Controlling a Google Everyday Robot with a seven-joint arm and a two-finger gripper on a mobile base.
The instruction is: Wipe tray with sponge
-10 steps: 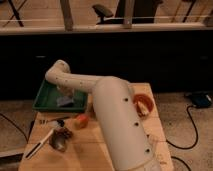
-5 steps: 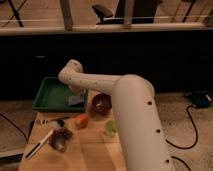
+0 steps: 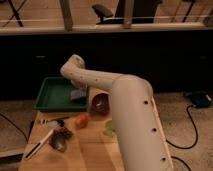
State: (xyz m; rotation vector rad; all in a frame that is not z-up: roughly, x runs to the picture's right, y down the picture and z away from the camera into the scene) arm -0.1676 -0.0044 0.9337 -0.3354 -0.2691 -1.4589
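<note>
The green tray (image 3: 52, 94) lies at the far left of the wooden table. The grey-blue sponge (image 3: 77, 95) hangs over the tray's right end. My white arm rises from the lower right, bends at an elbow above the tray and comes down toward the sponge. My gripper (image 3: 78, 88) is at the sponge, right over it, mostly hidden by the arm.
A reddish-brown bowl (image 3: 101, 102) stands just right of the tray. An orange object (image 3: 81, 120), a pale green item (image 3: 110, 129), a metal cup (image 3: 60, 140) and a utensil (image 3: 39, 145) lie nearer on the table. A dark wall runs behind.
The arm has swung to the right, uncovering the bowl. The gripper end stays over the tray's right end by the sponge.
</note>
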